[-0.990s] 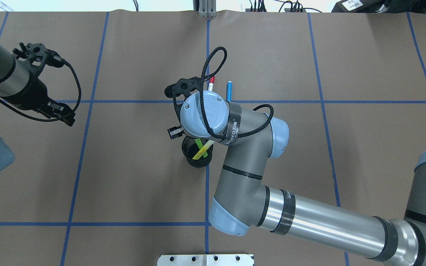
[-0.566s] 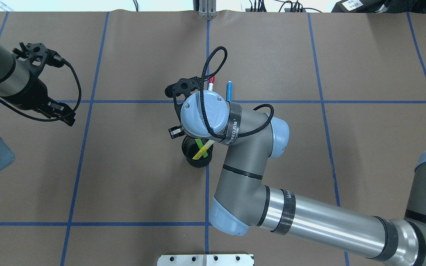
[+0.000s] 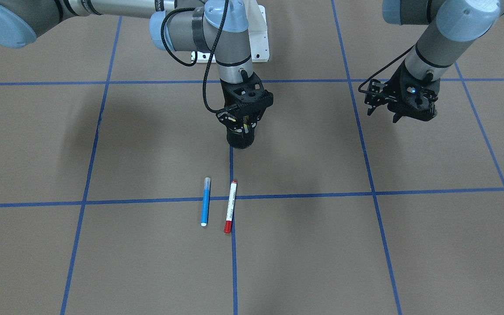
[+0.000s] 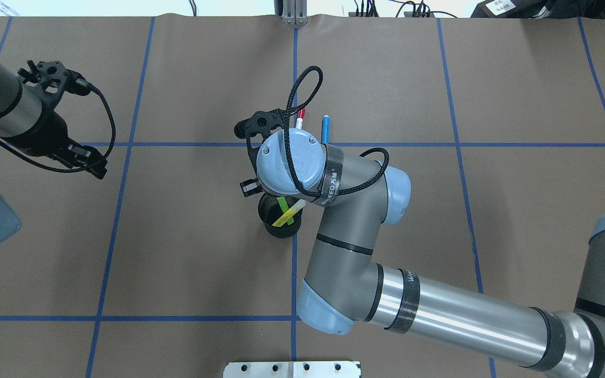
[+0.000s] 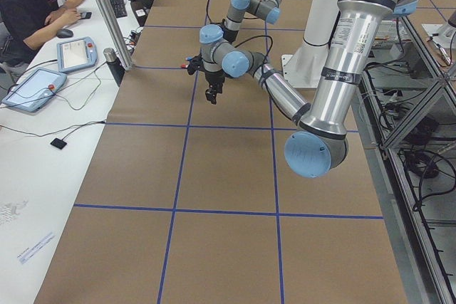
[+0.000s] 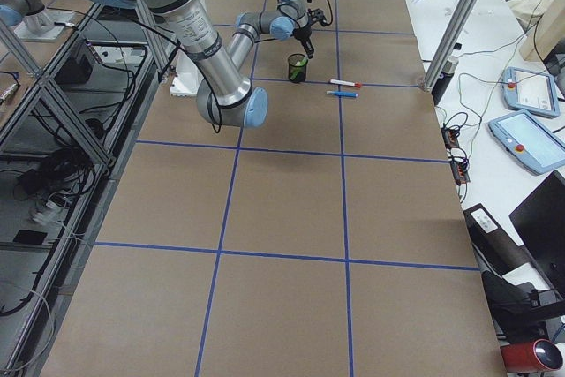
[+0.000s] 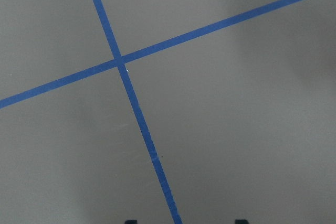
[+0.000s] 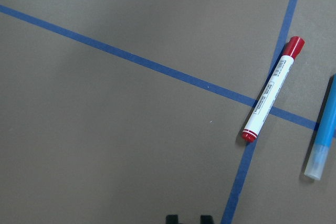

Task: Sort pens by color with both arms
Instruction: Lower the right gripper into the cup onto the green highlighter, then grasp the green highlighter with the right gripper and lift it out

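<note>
Hanging over the black cup (image 3: 239, 141), your right gripper (image 3: 242, 127) hides its grip, so you cannot tell; your left gripper (image 3: 398, 116) is spread wide.

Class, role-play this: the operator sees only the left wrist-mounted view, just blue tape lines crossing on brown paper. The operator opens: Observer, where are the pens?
Observer: The blue pen and the red-capped pen lie side by side on the table, not touching.
Operator: And the others?
Observer: The green pen and yellow pen stand crossed in the black mesh cup.
Operator: Where is the other arm?
Observer: The right end effector hangs just above that cup.
</note>
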You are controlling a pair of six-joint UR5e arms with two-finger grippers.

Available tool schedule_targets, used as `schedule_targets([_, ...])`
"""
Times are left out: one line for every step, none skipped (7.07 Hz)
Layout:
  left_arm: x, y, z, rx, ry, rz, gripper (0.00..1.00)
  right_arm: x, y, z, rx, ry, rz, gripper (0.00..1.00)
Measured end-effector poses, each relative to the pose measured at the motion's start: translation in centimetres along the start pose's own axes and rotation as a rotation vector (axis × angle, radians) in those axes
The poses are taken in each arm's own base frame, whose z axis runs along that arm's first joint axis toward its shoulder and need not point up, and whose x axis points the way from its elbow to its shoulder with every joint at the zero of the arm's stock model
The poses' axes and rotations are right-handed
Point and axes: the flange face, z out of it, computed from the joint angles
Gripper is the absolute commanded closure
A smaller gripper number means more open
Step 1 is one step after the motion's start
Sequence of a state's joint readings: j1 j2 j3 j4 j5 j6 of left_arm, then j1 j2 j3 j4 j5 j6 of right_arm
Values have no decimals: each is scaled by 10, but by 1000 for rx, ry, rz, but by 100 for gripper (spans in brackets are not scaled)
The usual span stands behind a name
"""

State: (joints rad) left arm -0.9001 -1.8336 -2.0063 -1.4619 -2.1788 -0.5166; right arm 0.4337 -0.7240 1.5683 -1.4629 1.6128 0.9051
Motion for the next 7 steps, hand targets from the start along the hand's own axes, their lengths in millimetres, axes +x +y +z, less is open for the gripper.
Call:
schedule_targets([0, 0, 0, -1, 0, 0, 30, 2, -3, -3, 0, -3, 3, 94])
schedule_targets([1, 0, 1, -1, 1, 1, 30, 5, -7, -11, -2, -5, 8, 94])
schedule_targets([1, -1, 1, -1, 1, 2, 30, 9, -13, -26, -8, -7, 15, 95])
schedule_targets([2, -1, 1, -1, 1, 2, 30, 12, -19, -41, -12, -12, 24, 95])
schedule_targets([3, -1, 1, -1, 1, 2, 30, 15, -28, -56, -7, -19, 34, 96])
schedule_targets([3, -1, 2, -2, 1, 2, 30, 16, -39, -69, -2, -26, 50, 96])
schedule_targets([3, -1, 2, -2, 0, 1, 30, 19, -52, -79, 3, -30, 67, 97])
